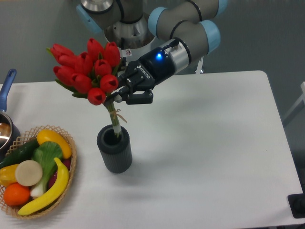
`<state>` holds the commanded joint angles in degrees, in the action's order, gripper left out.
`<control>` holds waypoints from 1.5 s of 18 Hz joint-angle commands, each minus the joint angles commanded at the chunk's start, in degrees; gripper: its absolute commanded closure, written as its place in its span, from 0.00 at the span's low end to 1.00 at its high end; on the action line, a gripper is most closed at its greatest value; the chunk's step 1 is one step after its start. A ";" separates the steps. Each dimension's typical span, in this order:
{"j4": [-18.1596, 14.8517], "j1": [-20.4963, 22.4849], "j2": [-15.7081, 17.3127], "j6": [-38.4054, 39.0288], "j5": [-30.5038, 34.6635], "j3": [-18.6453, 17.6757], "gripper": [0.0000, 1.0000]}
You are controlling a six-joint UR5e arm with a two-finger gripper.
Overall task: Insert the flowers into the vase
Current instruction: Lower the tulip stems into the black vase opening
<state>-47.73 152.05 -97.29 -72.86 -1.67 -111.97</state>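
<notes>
The flowers (88, 67) are a bunch of red tulip buds with green stems, tilted up to the left. The stem ends reach down into the mouth of the vase (115, 149), a dark grey ribbed cylinder standing upright on the white table. My gripper (125, 93) is shut on the stems just below the buds, above the vase and a little to its right. The lowest stem tips are hidden inside the vase mouth.
A wicker basket (66, 138) with colourful fruit and vegetables sits at the front left. A metal pot with a blue handle (6, 83) is at the left edge. The white table (209, 152) stretches to the right of the vase.
</notes>
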 joint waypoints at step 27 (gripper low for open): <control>0.09 -1.14 -6.68 -1.05 0.62 -3.34 0.73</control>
<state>-47.64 150.91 -103.97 -73.91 -1.05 -115.31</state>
